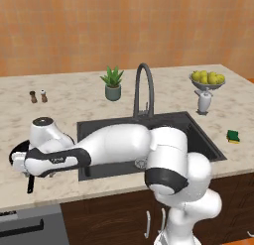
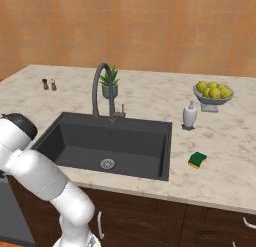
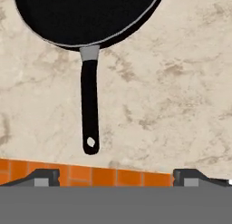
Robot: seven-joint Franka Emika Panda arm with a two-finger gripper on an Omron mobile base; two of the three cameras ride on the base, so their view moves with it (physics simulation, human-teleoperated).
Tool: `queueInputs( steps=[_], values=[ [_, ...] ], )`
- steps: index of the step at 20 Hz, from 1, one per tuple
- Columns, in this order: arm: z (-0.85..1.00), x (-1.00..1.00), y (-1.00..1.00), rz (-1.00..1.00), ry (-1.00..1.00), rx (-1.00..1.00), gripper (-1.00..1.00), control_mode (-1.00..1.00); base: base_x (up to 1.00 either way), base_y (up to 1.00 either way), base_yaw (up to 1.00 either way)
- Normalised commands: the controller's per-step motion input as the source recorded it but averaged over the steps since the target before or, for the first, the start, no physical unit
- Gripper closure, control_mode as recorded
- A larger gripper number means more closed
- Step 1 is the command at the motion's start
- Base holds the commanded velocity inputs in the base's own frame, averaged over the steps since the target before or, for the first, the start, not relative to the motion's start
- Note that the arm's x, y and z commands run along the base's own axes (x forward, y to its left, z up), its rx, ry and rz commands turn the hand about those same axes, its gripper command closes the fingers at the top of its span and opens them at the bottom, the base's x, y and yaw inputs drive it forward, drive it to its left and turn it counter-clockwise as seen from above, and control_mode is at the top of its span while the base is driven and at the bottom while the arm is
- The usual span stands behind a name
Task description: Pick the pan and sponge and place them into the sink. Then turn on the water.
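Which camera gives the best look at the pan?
The hand view: the pan and its whole handle lie on the counter, unobstructed. The left base view shows just a dark rim and handle tip beside the arm.

Arm (image 1: 106, 147) over sink (image 1: 198, 135), sponge (image 1: 233, 136) on counter (image 1: 74, 97).

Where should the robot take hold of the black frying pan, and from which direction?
Probably the long thin handle of the round black frying pan, from above. It lies flat on the beige marble counter, slim enough for the open claw; the bowl is too wide.
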Motion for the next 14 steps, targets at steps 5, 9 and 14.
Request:
queueInputs(
  steps=[5, 9, 14],
  values=[
    [-0.29, 0.2, 0.39, 0.0, 0.03, -0.06, -1.0, -1.0, 0.0, 0.0, 0.0],
    [-0.16, 0.13, 0.31, 0.0, 0.04, -0.05, -1.0, -1.0, 0.0, 0.0, 0.0],
    [-0.32, 0.04, 0.16, 0.0, 0.0, -0.05, -1.0, -1.0, 0.0, 0.0, 0.0]
  ],
)
